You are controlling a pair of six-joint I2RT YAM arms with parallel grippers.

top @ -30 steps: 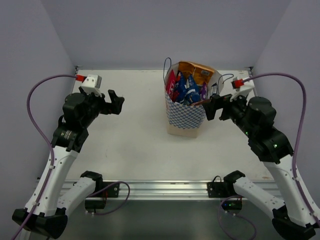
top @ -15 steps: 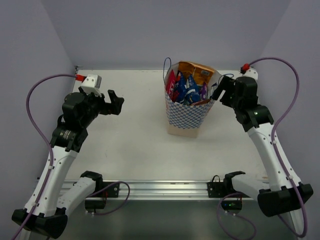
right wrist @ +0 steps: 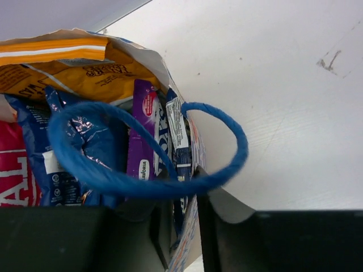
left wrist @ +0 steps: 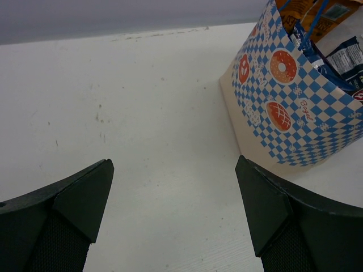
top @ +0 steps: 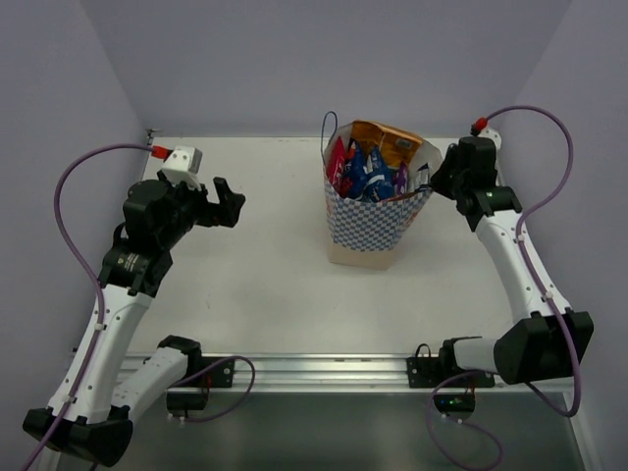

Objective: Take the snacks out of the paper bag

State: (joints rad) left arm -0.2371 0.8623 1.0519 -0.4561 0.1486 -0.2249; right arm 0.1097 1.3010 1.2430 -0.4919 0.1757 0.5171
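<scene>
The blue-and-white checkered paper bag [top: 368, 224] stands upright at the table's middle back, stuffed with snacks [top: 365, 169]. My right gripper [top: 430, 186] is at the bag's right rim, its jaws pinched on the paper wall [right wrist: 190, 226] just under the blue cord handle [right wrist: 243, 148]. Inside the bag I see an orange packet [right wrist: 68, 68], a purple one [right wrist: 142, 136], a dark blue one [right wrist: 74, 147] and a red one [right wrist: 14, 170]. My left gripper [top: 228, 201] hangs wide open to the left of the bag [left wrist: 283, 113], holding nothing [left wrist: 173, 161].
The white tabletop [top: 255, 275] is walled by grey panels at the back and both sides. A second cord handle [top: 326, 132] sticks up at the bag's back left. Purple cables loop off both arms.
My right arm swung back and down, bringing its gripper onto the bag's right rim, where the jaws went from open to pinched on the paper. The left arm has not moved.
</scene>
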